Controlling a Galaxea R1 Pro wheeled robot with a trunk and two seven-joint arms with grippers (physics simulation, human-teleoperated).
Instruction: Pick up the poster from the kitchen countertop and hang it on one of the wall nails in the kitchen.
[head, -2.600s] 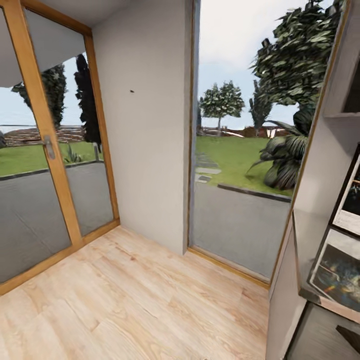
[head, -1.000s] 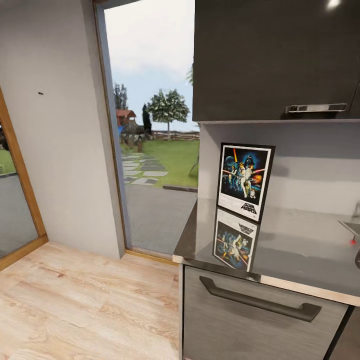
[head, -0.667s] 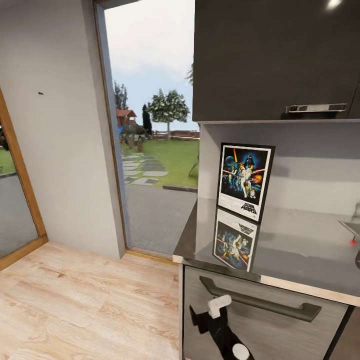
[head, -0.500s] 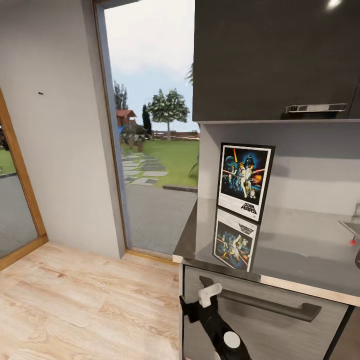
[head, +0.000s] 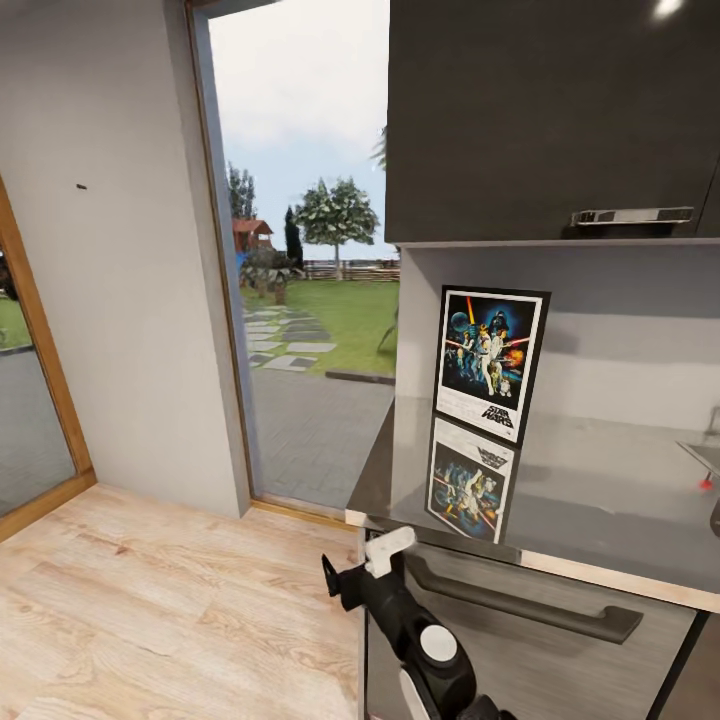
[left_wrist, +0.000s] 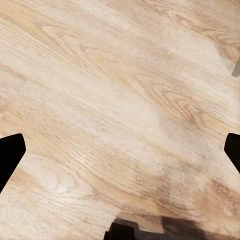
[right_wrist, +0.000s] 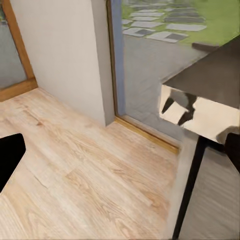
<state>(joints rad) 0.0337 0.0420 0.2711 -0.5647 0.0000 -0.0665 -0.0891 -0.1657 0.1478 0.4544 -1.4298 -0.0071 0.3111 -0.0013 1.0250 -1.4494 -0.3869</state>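
Head view: the poster (head: 491, 363) stands upright on the countertop (head: 600, 505), its lower edge touching the slab and its back toward the grey rear wall, near the countertop's window-side end. Its dimmer upside-down reflection lies in the glossy surface directly in front of it. The countertop's pale front edge runs just above a drawer front (head: 500, 640) with a long dark handle (head: 520, 598). Above the poster hangs a dark upper cabinet (head: 550, 120) with a steel handle (head: 632, 215). A nail (head: 81, 186) shows as a dark dot on the off-white wall (head: 110, 250), well apart from the poster, beyond the tall window (head: 300, 260); a wood-framed glass door (head: 30, 380) adjoins that wall. A red-tipped item (head: 707, 483) sits on the countertop at the far side from the window; its kind cannot be told. The right gripper (head: 360, 570) is raised in front of the drawer front, below the countertop's corner, holding nothing; one white finger and one dark finger are set apart, jaws spread. Right wrist view: dark fingertips sit at opposite picture edges, confirming the spread; the countertop corner (right_wrist: 200, 107) and wood floor (right_wrist: 75, 170) lie ahead. Left wrist view: the left gripper (left_wrist: 120, 150) points at the wood floor (left_wrist: 120, 90), fingertips at opposite edges, jaws spread, nothing between them.
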